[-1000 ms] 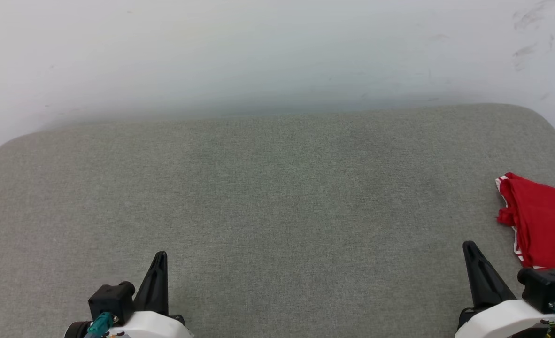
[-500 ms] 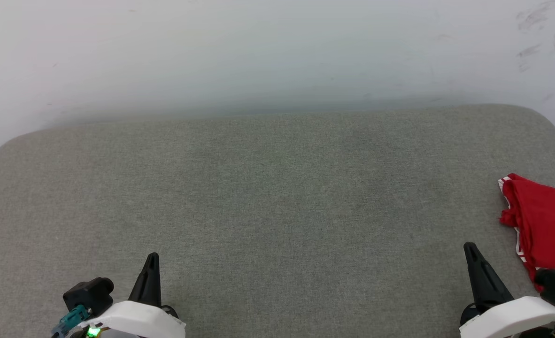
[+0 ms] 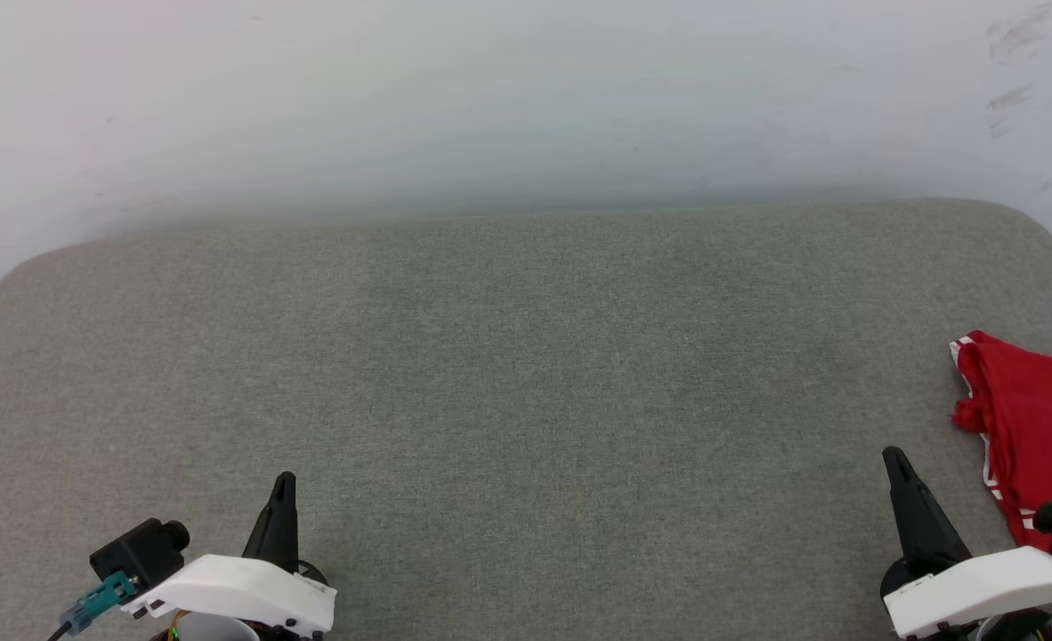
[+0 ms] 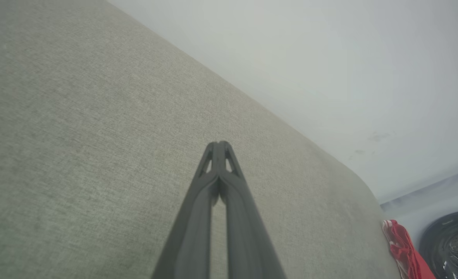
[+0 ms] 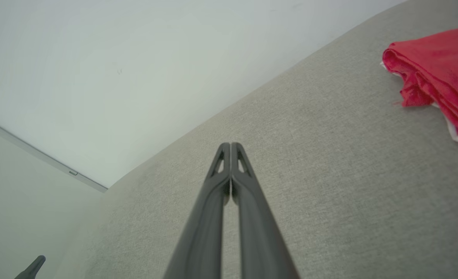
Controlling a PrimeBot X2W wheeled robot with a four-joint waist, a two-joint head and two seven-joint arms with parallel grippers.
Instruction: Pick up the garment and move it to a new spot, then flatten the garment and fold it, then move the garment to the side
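Red garment (image 3: pixel 1038 418), bunched in loose folds with red-and-white trim along its edge, lies at the right edge of the grey fabric cushion (image 3: pixel 526 374), partly cut off by the frame. Right gripper (image 3: pixel 893 458): near right, just left of the garment, not touching it, fingers pressed together on nothing. Left gripper (image 3: pixel 283 485): near left, well apart from the garment, fingers likewise pressed together. White wall (image 3: pixel 490 98) beyond the far edge.
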